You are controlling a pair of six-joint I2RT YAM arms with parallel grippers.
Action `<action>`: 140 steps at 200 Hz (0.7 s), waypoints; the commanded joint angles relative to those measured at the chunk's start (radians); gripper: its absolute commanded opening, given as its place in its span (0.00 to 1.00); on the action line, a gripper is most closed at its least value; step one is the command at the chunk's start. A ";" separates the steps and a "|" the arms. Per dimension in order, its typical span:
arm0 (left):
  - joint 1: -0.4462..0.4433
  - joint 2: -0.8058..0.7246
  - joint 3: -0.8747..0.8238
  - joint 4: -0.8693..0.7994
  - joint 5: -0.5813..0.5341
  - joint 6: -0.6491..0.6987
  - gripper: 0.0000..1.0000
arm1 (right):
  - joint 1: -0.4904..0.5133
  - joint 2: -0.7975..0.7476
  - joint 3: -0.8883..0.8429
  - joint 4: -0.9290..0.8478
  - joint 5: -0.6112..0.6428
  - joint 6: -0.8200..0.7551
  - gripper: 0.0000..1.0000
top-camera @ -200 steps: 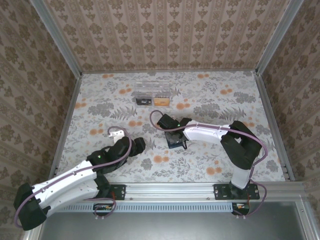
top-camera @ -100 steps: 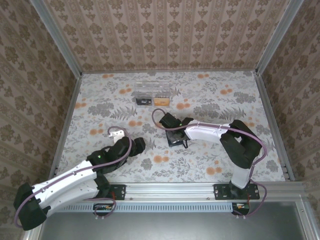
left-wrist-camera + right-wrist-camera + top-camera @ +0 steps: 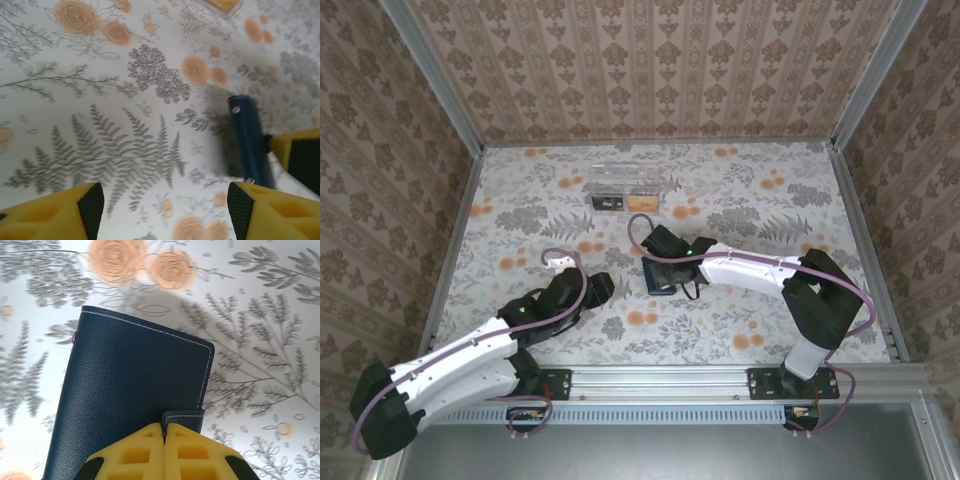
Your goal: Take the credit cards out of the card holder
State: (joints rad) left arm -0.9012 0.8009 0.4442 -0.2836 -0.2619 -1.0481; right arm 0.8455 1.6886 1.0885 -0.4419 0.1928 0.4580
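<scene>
a lab robot booth: aluminium frame [image 3: 433, 70], wallpapered walls [image 3: 660, 60].

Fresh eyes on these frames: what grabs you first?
The navy card holder in the middle of the table, with the right gripper pinched shut on its little tab. Next, the left gripper, open over the flowered table just left of it. A clear box sits near the far edge.
</scene>
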 commanded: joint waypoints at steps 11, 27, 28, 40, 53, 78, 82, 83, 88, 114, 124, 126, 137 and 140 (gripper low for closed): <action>0.065 0.040 -0.045 0.230 0.195 -0.068 0.45 | 0.038 -0.015 -0.001 0.037 -0.050 0.074 0.00; 0.071 0.071 -0.045 0.288 0.225 -0.082 0.24 | 0.049 -0.001 -0.002 0.051 -0.049 0.090 0.00; 0.071 0.074 -0.044 0.291 0.227 -0.082 0.22 | 0.050 0.000 -0.002 0.052 -0.049 0.090 0.00; 0.074 0.110 -0.039 0.325 0.249 -0.090 0.07 | 0.056 0.012 -0.005 0.064 -0.054 0.100 0.00; 0.077 0.160 -0.033 0.368 0.280 -0.097 0.00 | 0.062 0.024 -0.005 0.072 -0.055 0.110 0.00; 0.080 0.269 -0.023 0.476 0.341 -0.121 0.00 | 0.067 0.041 -0.005 0.086 -0.066 0.121 0.00; 0.080 0.286 -0.018 0.483 0.345 -0.122 0.00 | 0.066 0.042 -0.004 0.086 -0.066 0.123 0.00; 0.079 0.289 -0.016 0.484 0.346 -0.122 0.00 | 0.066 0.042 -0.004 0.087 -0.067 0.123 0.00; 0.080 0.308 -0.009 0.486 0.351 -0.122 0.00 | 0.068 0.043 -0.004 0.090 -0.068 0.123 0.00; 0.074 0.378 0.018 0.514 0.370 -0.124 0.00 | 0.068 0.049 -0.004 0.091 -0.066 0.128 0.00; 0.071 0.397 0.028 0.516 0.369 -0.124 0.00 | 0.068 0.051 -0.003 0.094 -0.069 0.130 0.00; 0.070 0.400 0.028 0.517 0.369 -0.124 0.00 | 0.067 0.052 -0.004 0.095 -0.069 0.130 0.00; 0.068 0.424 0.034 0.527 0.372 -0.125 0.00 | 0.069 0.049 -0.005 0.098 -0.073 0.130 0.00; 0.067 0.429 0.034 0.530 0.373 -0.127 0.00 | 0.069 0.050 -0.004 0.099 -0.074 0.131 0.00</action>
State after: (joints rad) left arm -0.8295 1.1965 0.4347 0.1841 0.0803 -1.1595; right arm 0.9081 1.7302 1.0882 -0.3649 0.1406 0.5636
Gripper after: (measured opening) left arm 0.048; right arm 0.065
